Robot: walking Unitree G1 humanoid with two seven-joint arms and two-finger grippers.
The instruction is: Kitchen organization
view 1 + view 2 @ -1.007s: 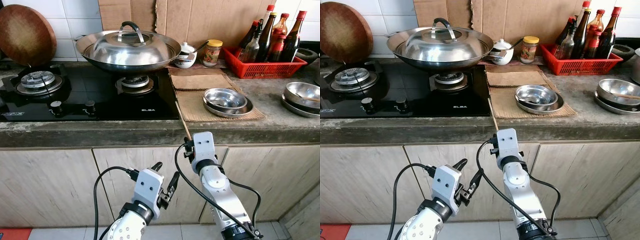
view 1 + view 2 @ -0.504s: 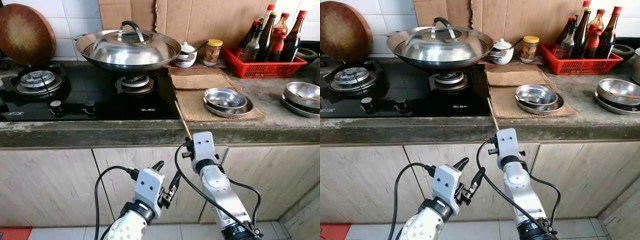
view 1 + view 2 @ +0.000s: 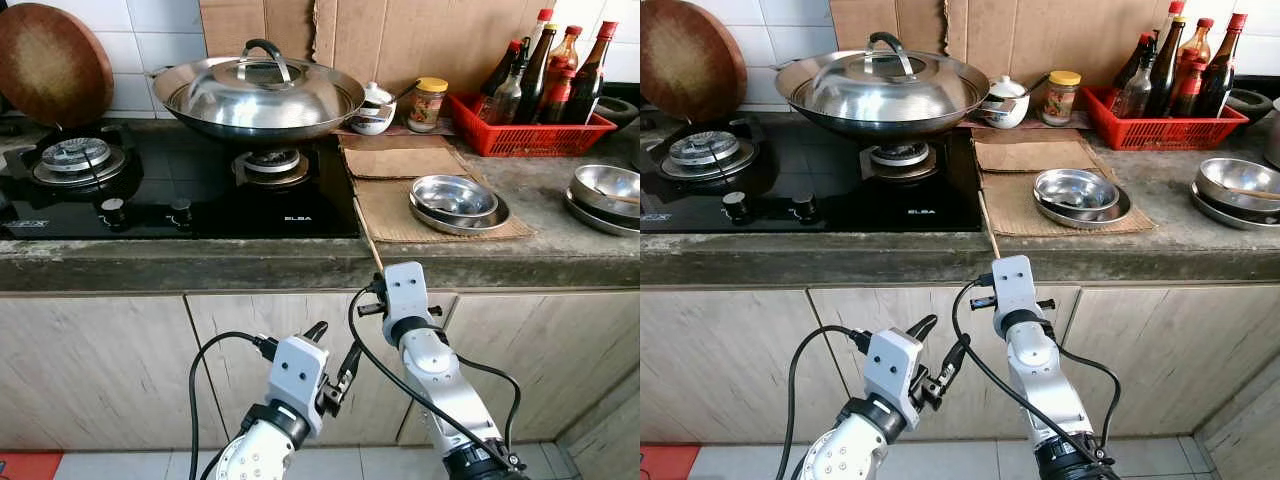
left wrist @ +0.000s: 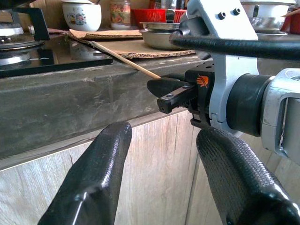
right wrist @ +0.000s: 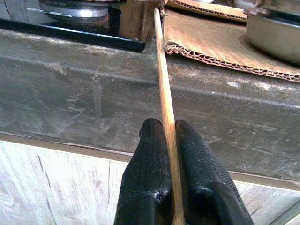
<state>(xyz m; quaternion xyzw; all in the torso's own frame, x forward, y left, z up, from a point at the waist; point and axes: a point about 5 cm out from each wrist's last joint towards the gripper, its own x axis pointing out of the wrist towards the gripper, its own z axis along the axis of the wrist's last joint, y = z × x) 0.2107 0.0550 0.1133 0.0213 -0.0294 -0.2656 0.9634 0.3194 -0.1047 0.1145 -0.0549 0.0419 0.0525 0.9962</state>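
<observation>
A thin wooden chopstick (image 3: 366,238) lies over the counter's front edge, in the gap between the black hob and the cardboard mat. My right gripper (image 5: 164,129) is shut on its near end, just below the counter lip (image 5: 93,79) and in front of the cabinet doors. Seen from the head, the right gripper (image 3: 380,285) sits at the top of its raised arm. My left gripper (image 3: 335,348) is lower and to the left, open and holding nothing. Its fingers (image 4: 101,168) point at the right wrist.
A lidded steel wok (image 3: 258,95) sits on the black gas hob (image 3: 180,205). Stacked steel bowls (image 3: 455,200) rest on the cardboard mat (image 3: 395,165). A red basket of bottles (image 3: 540,125), a jar (image 3: 428,103), a white pot (image 3: 372,108) and more bowls (image 3: 605,190) stand behind and to the right.
My right wrist has rolled slightly while still gripping the chopstick. The left arm has stayed put.
</observation>
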